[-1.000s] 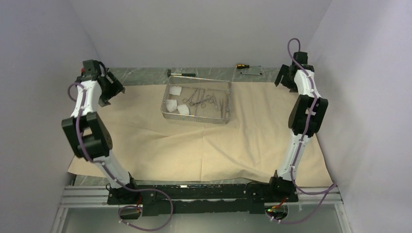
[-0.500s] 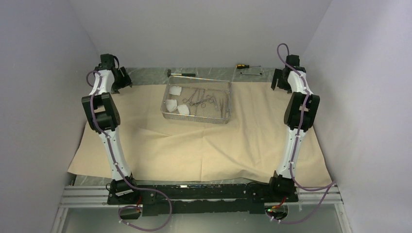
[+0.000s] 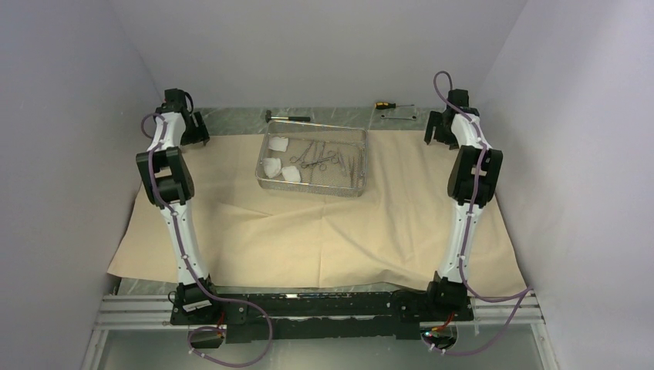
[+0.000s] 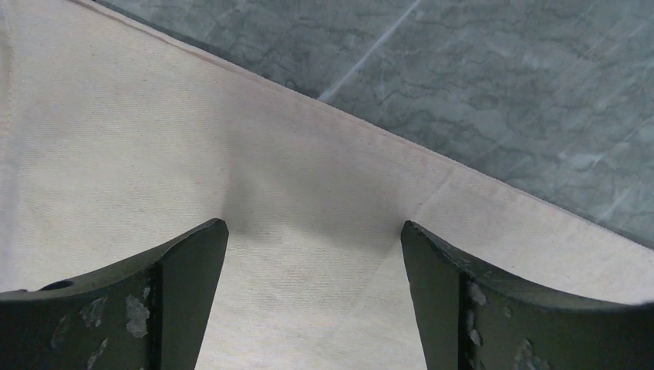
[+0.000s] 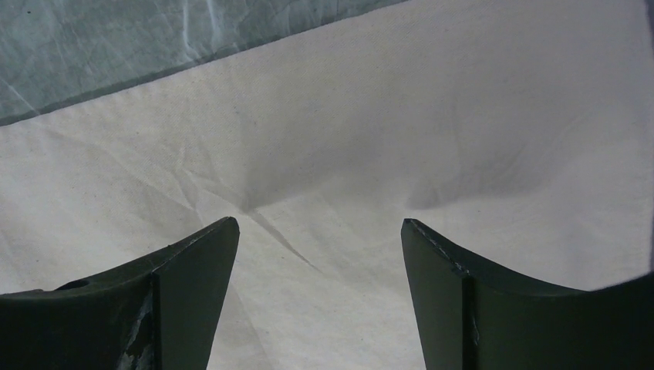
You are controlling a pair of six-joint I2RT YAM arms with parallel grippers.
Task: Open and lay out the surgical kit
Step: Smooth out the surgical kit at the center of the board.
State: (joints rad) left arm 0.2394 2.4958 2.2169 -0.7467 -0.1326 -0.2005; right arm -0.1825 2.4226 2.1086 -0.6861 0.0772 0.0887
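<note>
**Top view.** The cloth (image 3: 308, 239) lies opened out over the worktop (image 3: 231, 119), creased but flat. The tray (image 3: 308, 191) stands on the cloth's far half, about midway across, with its long axis running left to right. Inside it you see 3 gauze pads (image 3: 271, 166) at the left end, the clamps (image 3: 318, 158) in the middle and the tweezers (image 3: 351, 158) toward the right end. The clamps and tweezers are too fine to count here. A hammer (image 3: 287, 118) and a screwdriver (image 3: 383, 104) lie on bare worktop beyond the cloth.

**Wrist views.** The left fingers (image 3: 198, 132) hang over the cloth's far left corner area, and the right fingers (image 3: 432, 132) over its far right. Both pairs stand wide apart and hold nothing. Only cloth shows between them, with its far edge and bare worktop just beyond. Whether the tips touch the cloth cannot be told.

**Reading.** The unwrapping looks done, and laying out the contents remains.
- **Direction:** The tray lies inboard of both pairs of fingers, to the right of the left pair and to the left of the right pair. It also sits slightly toward the near edge from each.
- **Nearer arm:** Neither arm is plainly nearer the tray as a whole. Your left arm is nearer the gauze end, and your right arm is nearer the tweezers end.
- **Approach:** Expect to bring either arm inward along the tray's long axis. The instruments' own axes are too small to read.
</note>
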